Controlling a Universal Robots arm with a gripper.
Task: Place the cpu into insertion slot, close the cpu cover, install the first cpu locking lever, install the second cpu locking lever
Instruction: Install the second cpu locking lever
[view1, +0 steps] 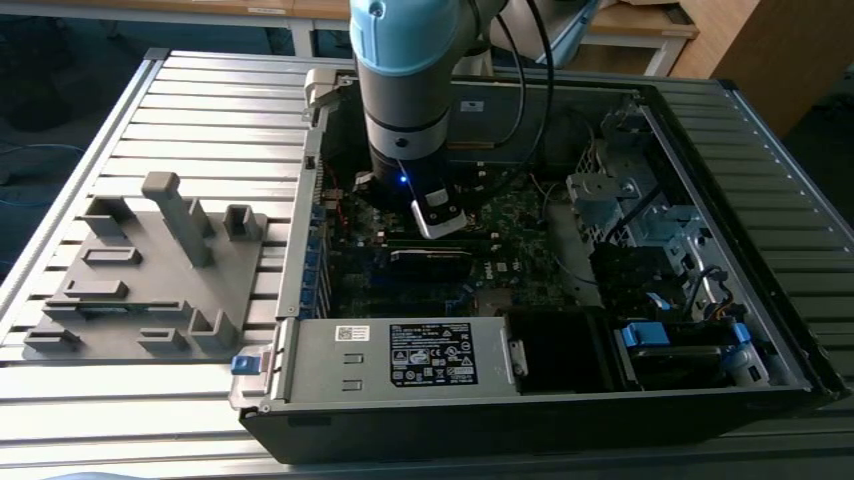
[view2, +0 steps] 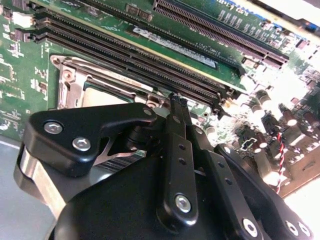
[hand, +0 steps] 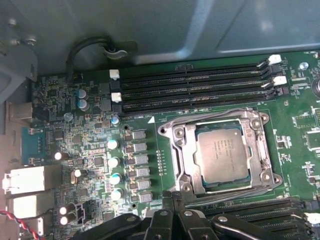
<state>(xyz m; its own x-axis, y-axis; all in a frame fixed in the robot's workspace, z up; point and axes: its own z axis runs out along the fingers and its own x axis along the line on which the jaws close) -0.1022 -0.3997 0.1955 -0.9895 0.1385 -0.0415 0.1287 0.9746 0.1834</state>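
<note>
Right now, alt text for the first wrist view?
The cpu sits in the insertion slot with the cpu cover framing it. Empty memory slots run beside it, and black gripper parts show nearby.

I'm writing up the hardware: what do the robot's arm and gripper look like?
The arm is a thick grey cylinder with a light-blue joint cap, black cables alongside and a small blue light near the wrist. The gripper is matte black, built of linked bars fastened with silver screws.

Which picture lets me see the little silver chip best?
The first wrist view. There the cpu faces the camera, its whole silver top in sight, sitting in the insertion slot with the cpu cover framing it. In the second wrist view the gripper hides most of it; a pale corner peeks out.
</note>
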